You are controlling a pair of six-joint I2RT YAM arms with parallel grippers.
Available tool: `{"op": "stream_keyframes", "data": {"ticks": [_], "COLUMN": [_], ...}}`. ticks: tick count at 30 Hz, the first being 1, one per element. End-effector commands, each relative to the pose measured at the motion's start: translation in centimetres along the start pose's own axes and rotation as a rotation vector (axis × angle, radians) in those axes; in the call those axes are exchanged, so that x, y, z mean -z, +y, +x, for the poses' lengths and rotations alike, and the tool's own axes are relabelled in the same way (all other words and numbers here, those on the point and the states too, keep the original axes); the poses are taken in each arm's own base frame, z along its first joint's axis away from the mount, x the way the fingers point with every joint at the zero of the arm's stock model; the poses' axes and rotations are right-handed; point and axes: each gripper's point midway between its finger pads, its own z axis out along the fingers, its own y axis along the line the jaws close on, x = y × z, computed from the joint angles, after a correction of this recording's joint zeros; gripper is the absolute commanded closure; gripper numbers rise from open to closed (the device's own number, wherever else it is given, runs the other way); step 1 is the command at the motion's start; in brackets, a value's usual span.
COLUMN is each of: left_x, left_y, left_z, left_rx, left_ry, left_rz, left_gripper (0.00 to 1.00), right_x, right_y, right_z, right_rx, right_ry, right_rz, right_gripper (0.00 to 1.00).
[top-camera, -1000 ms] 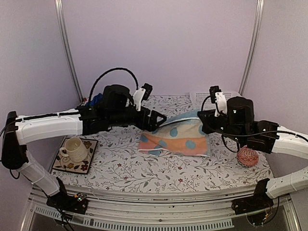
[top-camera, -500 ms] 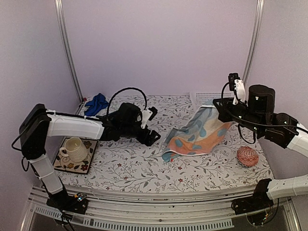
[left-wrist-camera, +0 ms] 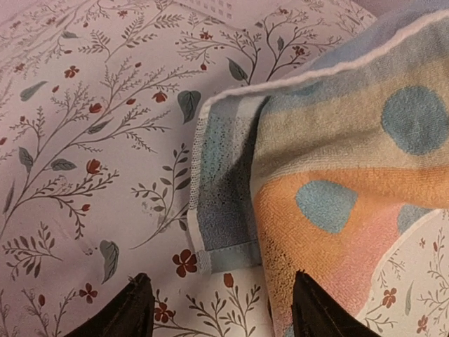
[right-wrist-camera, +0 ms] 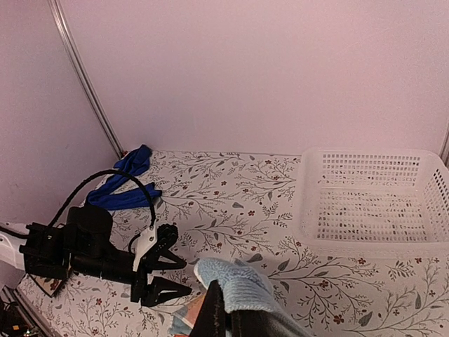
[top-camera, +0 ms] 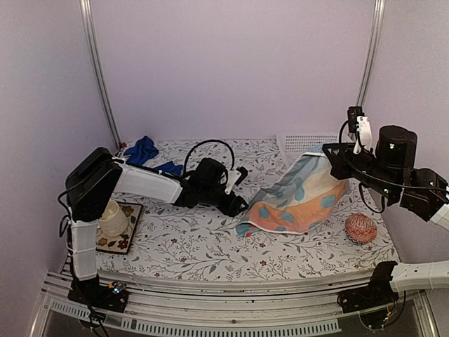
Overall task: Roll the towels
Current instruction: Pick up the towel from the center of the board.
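The right gripper (right-wrist-camera: 221,303) is clamped on a corner of the light-blue towel (top-camera: 298,200) and holds it raised, with the rest draped onto the floral table (top-camera: 210,253). The left gripper (left-wrist-camera: 222,282) stands parted, low beside the towel's lower corner, apparently not touching it. The royal-blue towel (top-camera: 142,149) lies crumpled at the far-left corner.

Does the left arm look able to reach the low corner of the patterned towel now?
Probably yes. The left fingers stand open just before the low corner of the patterned towel, with only bare tablecloth between. The right fingers hold its other end up.
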Motion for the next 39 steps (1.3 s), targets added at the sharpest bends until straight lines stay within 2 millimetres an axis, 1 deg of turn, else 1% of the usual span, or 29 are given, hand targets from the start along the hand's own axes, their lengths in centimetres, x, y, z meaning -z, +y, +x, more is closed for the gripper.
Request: {"op": "stream_keyframes", "data": {"ticks": [1, 7, 11, 15, 19, 23, 25, 28, 29, 30, 31, 34, 39], "left_x": [-1.7, -3.9, -4.9, -5.4, -6.1, -5.6, -5.0, -3.9, -3.9, -4.2, -4.6, -5.7, -6.4], "left_y": [-0.5, 0.1, 1.4, 1.6, 1.9, 2.8, 3.5, 3.9, 3.9, 3.9, 3.8, 3.8, 2.5], "left_z": [-0.7, -0.3, -0.5, -0.2, 0.9, 0.7, 0.1, -0.7, -0.7, -0.5, -0.6, 0.4, 2.1], "left_rx": [0.01, 0.019, 0.05, 0.062, 0.07, 0.097, 0.128, 0.161, 0.164, 0.165, 0.163, 0.164, 0.136], "left_ry": [-0.009, 0.011, 0.01, 0.009, 0.044, 0.005, -0.036, -0.092, -0.092, -0.079, -0.071, -0.024, 0.04], "left_rz": [0.042, 0.048, 0.019, 0.032, 0.017, -0.007, -0.008, 0.015, 0.02, 0.025, 0.029, 0.036, 0.067], "left_gripper": [0.33, 0.33, 0.38, 0.42, 0.44, 0.44, 0.43, 0.43, 0.43, 0.43, 0.44, 0.45, 0.47], "right_x": [0.0, -0.3, -0.6, -1.0, -1.0, -1.3, -1.5, -1.7, -1.7, -1.8, -1.8, -1.9, -2.0], "right_y": [-1.1, -1.0, -0.6, -0.4, -0.4, -0.3, -0.3, -0.3, -0.2, -0.2, -0.2, -0.1, -0.2], "right_z": [0.7, 1.4, 1.7, 2.1, 2.1, 2.4, 2.5, 2.6, 2.6, 2.6, 2.6, 2.6, 2.7], "right_rx": [0.013, 0.017, 0.017, 0.021, 0.024, 0.029, 0.032, 0.035, 0.036, 0.037, 0.036, 0.039, 0.043], "right_ry": [0.004, 0.015, 0.023, 0.035, 0.025, 0.029, 0.034, 0.037, 0.036, 0.035, 0.035, 0.036, 0.038], "right_rz": [0.045, 0.034, 0.017, 0.01, 0.013, 0.011, 0.013, 0.013, 0.011, 0.012, 0.012, 0.011, 0.016], "right_gripper": [0.98, 0.98, 0.98, 0.98, 0.98, 0.98, 0.98, 0.98, 0.98, 0.98, 0.98, 0.98, 0.98]}}
